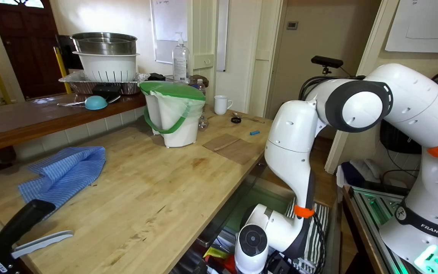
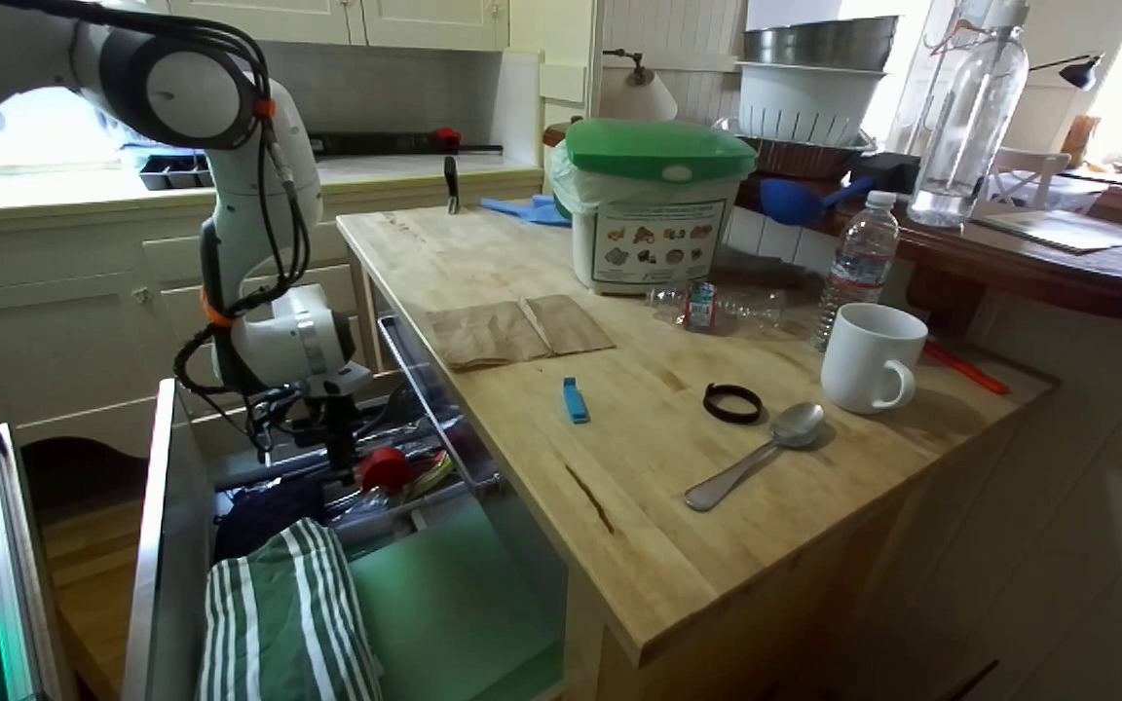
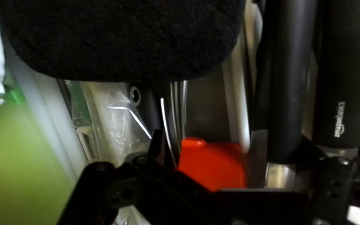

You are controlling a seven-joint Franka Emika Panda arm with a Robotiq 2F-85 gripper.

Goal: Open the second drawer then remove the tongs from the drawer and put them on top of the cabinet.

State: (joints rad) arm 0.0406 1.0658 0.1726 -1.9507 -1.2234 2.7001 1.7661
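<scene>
The second drawer [image 2: 154, 516] is pulled far out from under the cabinet's wooden top [image 2: 512, 419]. My gripper [image 2: 339, 443] reaches down into its utensil section in an exterior view. In the wrist view the gripper [image 3: 233, 145] is open, its fingers [image 3: 157, 143] wide apart. A red piece [image 3: 212, 164] and thin silver strips [image 3: 175, 115] show between them; no grip on anything is visible. I cannot pick out the tongs in this dark, blurred clutter; they may be hidden. The picture's bottom edge cuts off most of the gripper in an exterior view.
Two black handles [image 3: 292, 78] lie at the right in the wrist view, and a black fuzzy pad [image 3: 120, 37] fills its top. A striped towel [image 2: 279, 613] shares the drawer. On the cabinet stand a bucket [image 1: 181, 133], a mug [image 2: 873, 355] and a paper bag [image 2: 517, 331].
</scene>
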